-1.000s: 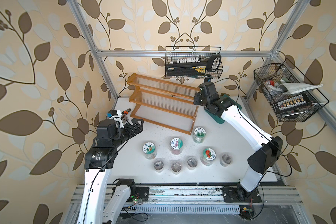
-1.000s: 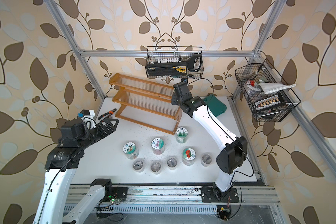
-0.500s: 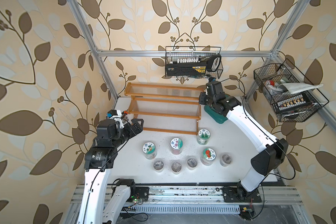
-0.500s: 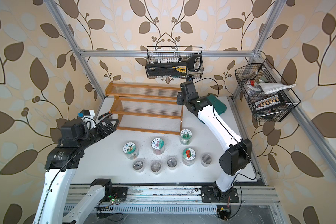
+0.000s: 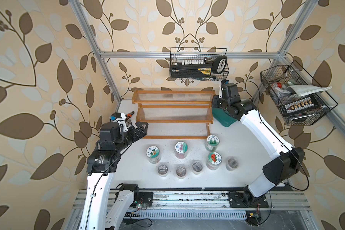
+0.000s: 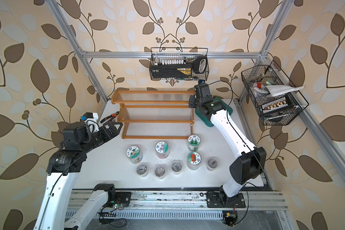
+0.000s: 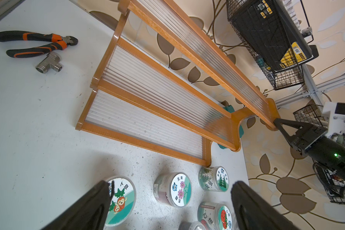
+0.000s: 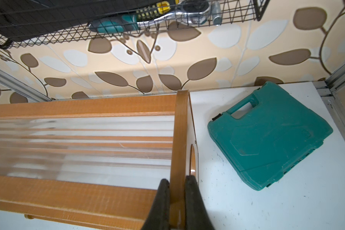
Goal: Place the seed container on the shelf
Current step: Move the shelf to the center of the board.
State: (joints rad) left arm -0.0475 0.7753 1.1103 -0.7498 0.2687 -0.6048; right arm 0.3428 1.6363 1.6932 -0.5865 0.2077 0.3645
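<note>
Orange-brown wood pinched tight: right gripper (image 8: 176, 191) clamps the shelf (image 5: 172, 119) by its end panel, left gripper (image 5: 143, 129) gapes near its front corner. The seed containers (image 5: 181, 149) stand on the table (image 5: 131, 171), none shelved. Any swing of that arm could shove the shelf into the tree-label jar (image 5: 212, 142) just beside it

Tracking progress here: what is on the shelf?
Nothing: the shelf has three bare tiers. The right tool clamps its end panel. Its arm covers that corner in both top views.
</note>
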